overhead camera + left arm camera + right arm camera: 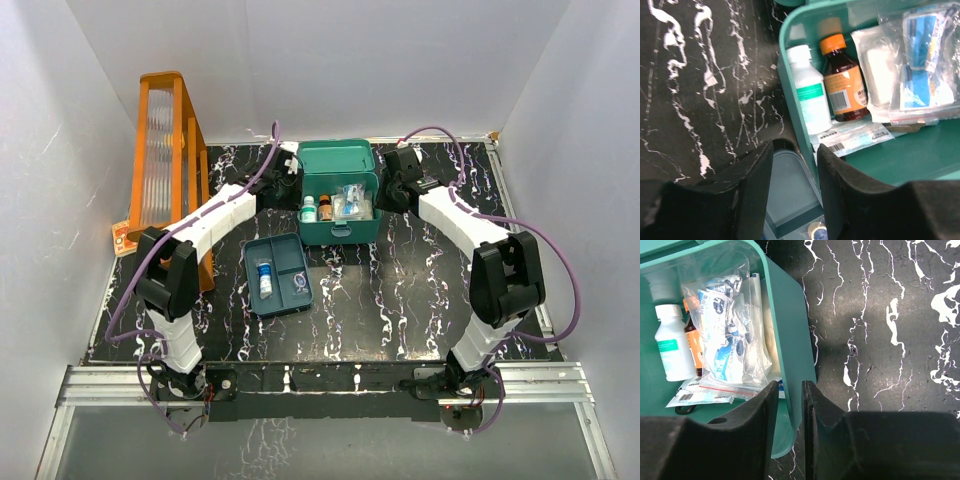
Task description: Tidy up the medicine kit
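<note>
The medicine kit (338, 232), a teal-green box, stands open at the back middle with its lid up. It holds a white bottle (807, 90), an amber bottle with an orange cap (842, 85) and clear bags of supplies (730, 325). My left gripper (292, 168) is open, with its fingers either side of the kit's left wall (790, 75); the gripper (795, 150) has a gap on the outer side. My right gripper (393, 190) is closing on the kit's right wall (790, 315), which is in the gap between the jaws of the gripper (790, 385).
A flat blue-teal divided tray (290, 258) lies in front of the kit with a small vial (265, 278) in it. A tall orange rack (165, 150) stands at the back left, with a small card (122, 238) by its foot. White walls close in three sides.
</note>
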{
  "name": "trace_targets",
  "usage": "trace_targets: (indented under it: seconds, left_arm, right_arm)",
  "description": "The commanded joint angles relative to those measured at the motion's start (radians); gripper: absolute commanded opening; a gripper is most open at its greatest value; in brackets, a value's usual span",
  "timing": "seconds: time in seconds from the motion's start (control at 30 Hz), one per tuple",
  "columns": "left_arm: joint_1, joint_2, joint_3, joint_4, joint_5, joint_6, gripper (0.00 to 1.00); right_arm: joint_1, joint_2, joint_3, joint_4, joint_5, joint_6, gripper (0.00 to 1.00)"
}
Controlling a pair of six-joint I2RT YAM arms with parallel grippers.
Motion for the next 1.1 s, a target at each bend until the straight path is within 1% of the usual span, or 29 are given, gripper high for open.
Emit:
trace_targets:
  seconds: [0.0, 0.1, 0.2, 0.27, 0.47, 0.9, 1.07]
  left_arm:
    - [-0.003, -0.039, -0.024, 0.004, 0.108, -0.028, 0.37]
    - [-0.004, -0.057, -0.059, -0.008, 0.118, -0.03, 0.32]
    - [-0.004, -0.087, -0.124, 0.016, 0.141, -0.039, 0.28]
    - [-0.004, -0.106, -0.166, 0.032, 0.158, -0.039, 0.27]
    - [-0.006, -0.126, -0.2, 0.0, 0.194, -0.043, 0.21]
    - [-0.005, -0.224, -0.304, -0.038, 0.234, -0.056, 0.2]
    - [-0.006, -0.258, -0.329, -0.05, 0.252, -0.063, 0.22]
  right_arm:
    - [-0.002, -0.014, 0.031, 0.012, -0.004, -0.028, 0.21]
    - [-0.002, -0.036, 0.002, 0.013, -0.028, -0.026, 0.16]
    - [-0.002, -0.06, -0.025, 0.008, -0.032, -0.026, 0.14]
    - [-0.001, -0.079, -0.04, 0.004, -0.045, -0.028, 0.13]
    - [0.006, -0.143, -0.093, -0.026, -0.093, -0.023, 0.12]
    - [0.013, -0.333, -0.256, -0.12, -0.133, 0.009, 0.12]
    - [0.022, -0.378, -0.284, -0.167, -0.148, 0.022, 0.12]
